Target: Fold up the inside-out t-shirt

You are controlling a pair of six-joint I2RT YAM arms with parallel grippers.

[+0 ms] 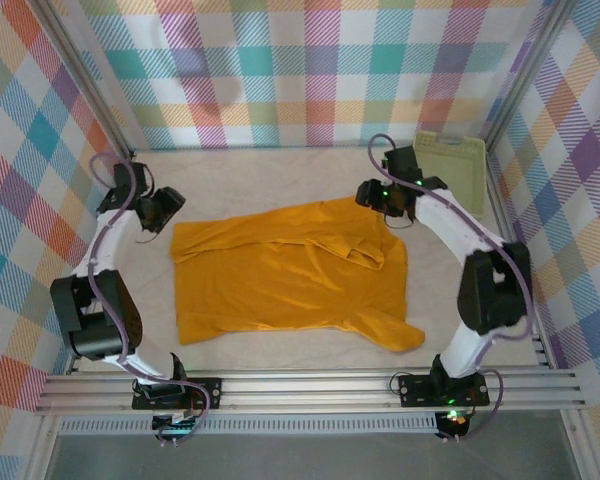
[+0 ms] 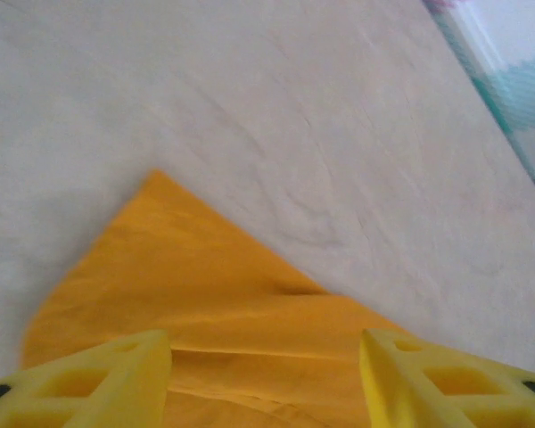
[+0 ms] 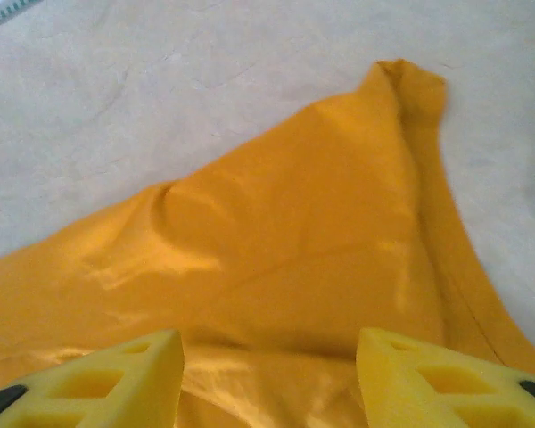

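Note:
The mustard-yellow inside-out t-shirt lies spread flat across the middle of the table, with folds and a sleeve bunched at its right side. My left gripper hovers over the shirt's far left corner. In the left wrist view that gripper stands open, with the cloth lying loose below the yellow fingers. My right gripper is over the far right corner. It is open too, with the shirt fabric lying under its yellow fingertips, not pinched.
A pale green plastic basket leans in the back right corner behind the right arm. Checked fabric walls close off the back and sides. Pale cloth covers the table around the shirt. A metal rail runs along the near edge.

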